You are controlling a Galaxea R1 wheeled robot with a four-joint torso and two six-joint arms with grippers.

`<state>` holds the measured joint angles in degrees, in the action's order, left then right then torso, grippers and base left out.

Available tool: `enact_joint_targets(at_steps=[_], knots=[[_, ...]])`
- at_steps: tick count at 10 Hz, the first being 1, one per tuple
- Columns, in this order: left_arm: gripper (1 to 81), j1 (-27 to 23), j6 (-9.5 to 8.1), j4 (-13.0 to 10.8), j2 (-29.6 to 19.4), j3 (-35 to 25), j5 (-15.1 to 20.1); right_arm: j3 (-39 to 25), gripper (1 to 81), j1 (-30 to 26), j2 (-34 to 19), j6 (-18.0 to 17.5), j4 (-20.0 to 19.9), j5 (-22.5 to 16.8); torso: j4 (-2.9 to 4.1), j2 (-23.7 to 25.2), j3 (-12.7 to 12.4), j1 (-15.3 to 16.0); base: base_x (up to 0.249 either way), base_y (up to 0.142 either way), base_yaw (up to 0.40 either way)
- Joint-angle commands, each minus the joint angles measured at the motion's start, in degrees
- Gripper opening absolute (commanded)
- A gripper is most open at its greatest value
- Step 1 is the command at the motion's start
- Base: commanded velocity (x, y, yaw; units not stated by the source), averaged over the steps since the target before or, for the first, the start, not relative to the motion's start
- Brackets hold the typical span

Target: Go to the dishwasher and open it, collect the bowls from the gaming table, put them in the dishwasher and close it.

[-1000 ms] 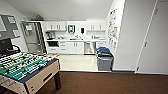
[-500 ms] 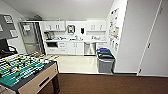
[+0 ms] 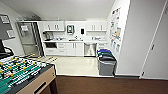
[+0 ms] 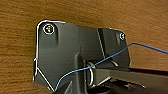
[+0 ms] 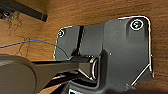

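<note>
A bright kitchenette with white cabinets (image 3: pixel 75 48) fills the middle of the head view, pale floor ahead and brown floor (image 3: pixel 105 86) along the bottom edge. The brushed-steel, under-counter dishwasher (image 3: pixel 89 49) sits centre frame, just left of the stacked grey bins (image 3: pixel 106 62), its front panel flush and closed. Well apart from it, so this reads as the first step: the drive over. Next move, I'd judge, calls for steering across the floor, past the green-pitch foosball table (image 3: pixel 22 73) at lower left. Both wrist views look down on a brown wood-grain surface; whether either gripper is wide or narrow, I cannot tell.
</note>
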<state>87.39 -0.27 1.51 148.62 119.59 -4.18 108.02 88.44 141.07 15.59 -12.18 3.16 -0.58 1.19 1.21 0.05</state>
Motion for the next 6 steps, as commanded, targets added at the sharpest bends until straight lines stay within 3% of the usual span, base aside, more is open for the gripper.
enact_joint_targets(at_steps=[1,3,6], knots=[[81.1,-2.71,0.0,-0.63,-1.39,-0.58,2.95,-0.89,81.1,-2.96,-1.91,0.32,0.4,-3.42,0.0,0.0,0.0,0.0,0.249,0.0,0.0],[81.1,-2.71,0.0,-0.63,-1.3,-0.58,2.95,-0.98,81.1,-3.05,-1.91,0.32,0.4,-3.42,0.0,0.0,0.0,0.0,0.249,0.0,0.0],[81.1,-2.71,0.0,-0.46,-1.39,-0.58,2.95,-0.9,81.1,-3.14,-1.82,0.32,0.4,-3.42,0.0,0.0,0.0,0.0,0.247,0.08,0.0]])
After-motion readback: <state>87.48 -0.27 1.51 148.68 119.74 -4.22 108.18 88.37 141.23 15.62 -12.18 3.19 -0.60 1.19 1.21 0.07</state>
